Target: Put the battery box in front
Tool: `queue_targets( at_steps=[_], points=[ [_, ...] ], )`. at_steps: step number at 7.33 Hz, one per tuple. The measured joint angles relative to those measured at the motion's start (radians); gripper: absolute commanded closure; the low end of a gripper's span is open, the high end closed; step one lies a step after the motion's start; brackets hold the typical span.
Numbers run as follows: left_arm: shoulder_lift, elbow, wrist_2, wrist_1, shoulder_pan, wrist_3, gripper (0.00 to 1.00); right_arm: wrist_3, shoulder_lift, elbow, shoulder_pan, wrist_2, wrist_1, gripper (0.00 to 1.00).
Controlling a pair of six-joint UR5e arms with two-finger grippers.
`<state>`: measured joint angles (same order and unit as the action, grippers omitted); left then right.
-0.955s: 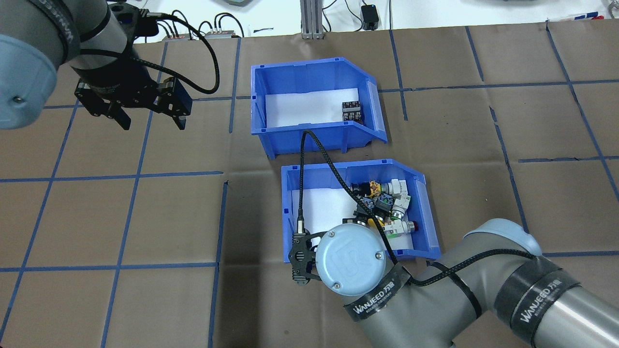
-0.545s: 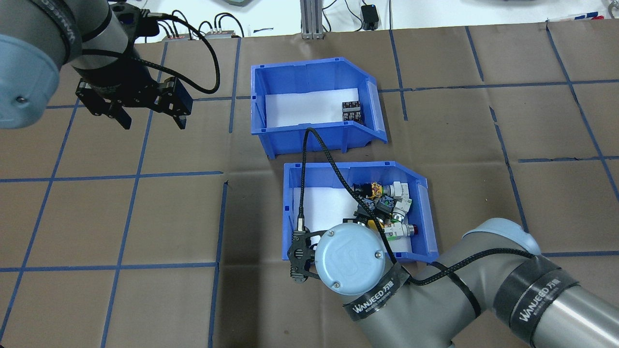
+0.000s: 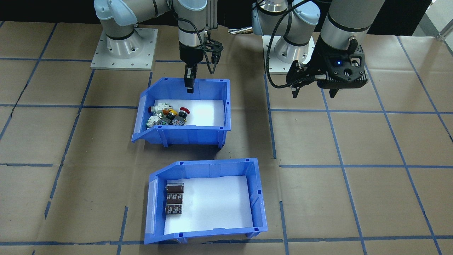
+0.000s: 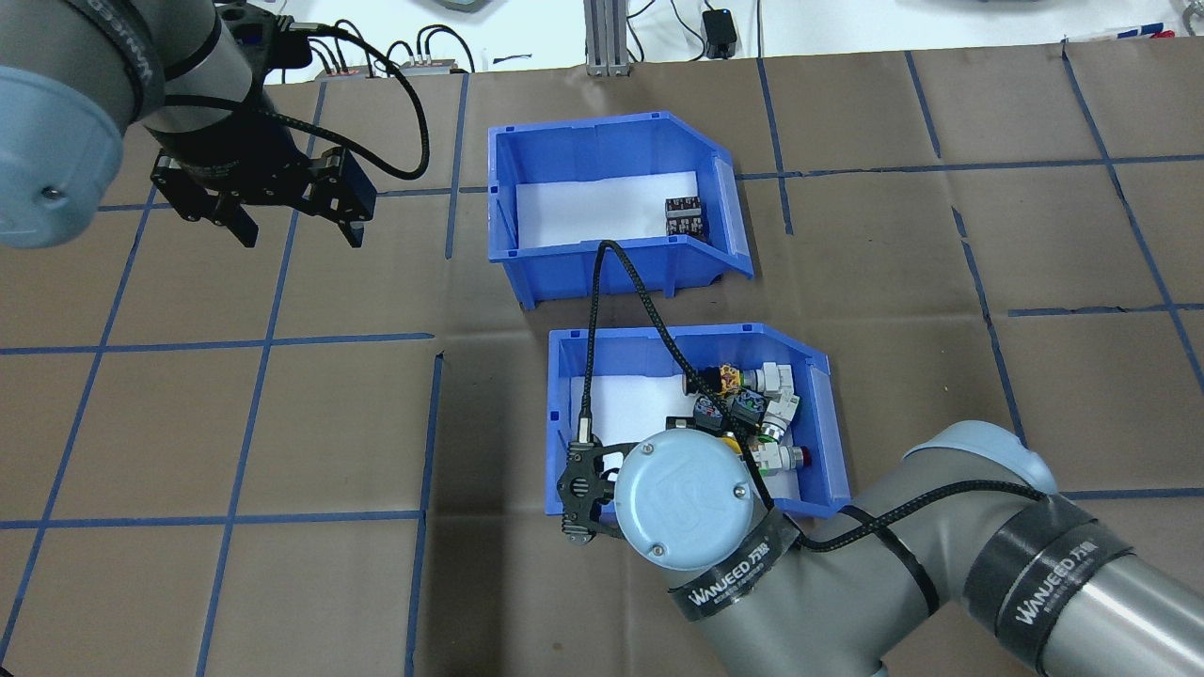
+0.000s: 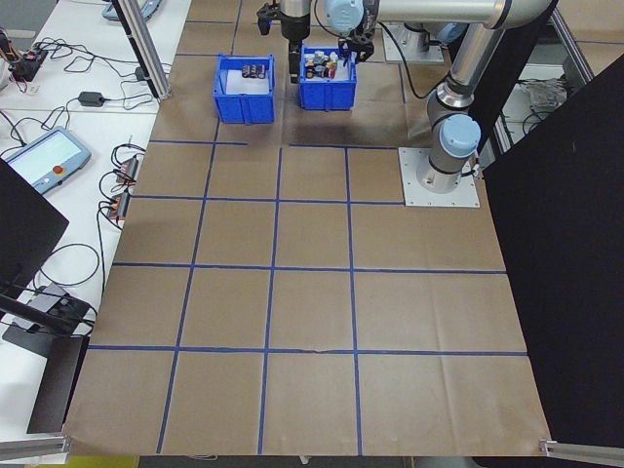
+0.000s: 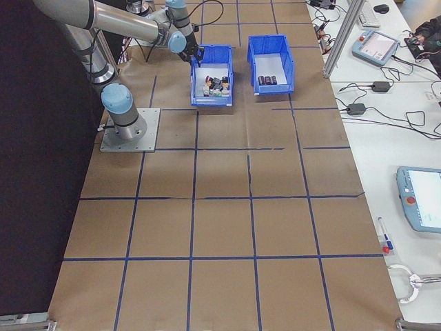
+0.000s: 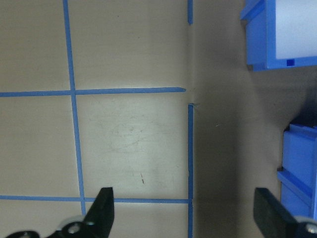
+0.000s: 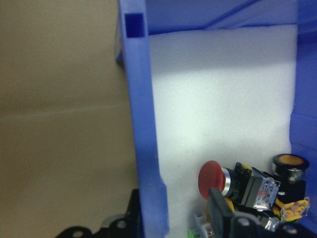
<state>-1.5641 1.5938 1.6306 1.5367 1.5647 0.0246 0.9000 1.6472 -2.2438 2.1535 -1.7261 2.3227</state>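
The battery box (image 4: 611,202), a blue bin with a few dark cells (image 4: 682,216) lying on its white floor, sits on the far half of the brown paper-covered table (image 4: 282,423), well beyond the robot. Just nearer stands the switch bin (image 4: 696,414), holding colourful push-button switches (image 4: 748,404). The right gripper (image 3: 190,82) straddles the near wall of the switch bin, one finger inside and one outside; in the right wrist view the wall runs between the fingers, the jaws stand open, not clamped on it. The left gripper (image 4: 296,221) hangs over bare table to the left of the battery box, its jaws apart and holding nothing. If "front" means the far side from the robot, the battery box already stands ahead of the switch bin, and the job looks nearly done. What seems left is settling the switch bin and drawing the arm clear.
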Motion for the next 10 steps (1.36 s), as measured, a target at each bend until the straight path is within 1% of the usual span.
queue_targets(
  at_steps=[1,3,4,5,6,7,8,9,10],
  points=[
    [0.0,0.0,0.0,-0.001,0.0,-0.001,0.01,0.003,0.017,0.013,-0.008,-0.001,-0.01,0.0],
    [0.0,0.0,0.0,-0.001,0.0,-0.002,0.01,0.017,0.088,0.047,-0.055,-0.001,-0.089,0.0],
    [0.0,0.0,0.0,-0.001,0.0,-0.003,0.01,0.017,0.13,0.063,-0.113,0.001,-0.116,0.0],
    [0.002,0.0,0.0,-0.001,0.0,-0.003,0.01,0.013,0.175,0.073,-0.201,0.009,-0.128,0.0],
    [0.006,0.001,0.001,0.0,0.0,0.0,0.01,0.0,0.215,0.079,-0.309,0.034,-0.146,0.0],
    [0.01,0.001,0.002,0.001,0.0,0.003,0.01,-0.024,0.239,0.089,-0.414,0.077,-0.182,0.0],
    [0.011,0.001,0.003,0.002,-0.001,0.005,0.01,-0.072,0.249,0.119,-0.503,0.116,-0.242,0.0],
    [0.011,0.0,0.003,0.001,-0.001,0.006,0.01,-0.187,0.246,0.173,-0.568,0.143,-0.317,0.0],
    [0.011,0.0,0.003,0.001,-0.001,0.006,0.01,-0.343,0.231,0.223,-0.599,0.16,-0.366,0.0]
  ],
)
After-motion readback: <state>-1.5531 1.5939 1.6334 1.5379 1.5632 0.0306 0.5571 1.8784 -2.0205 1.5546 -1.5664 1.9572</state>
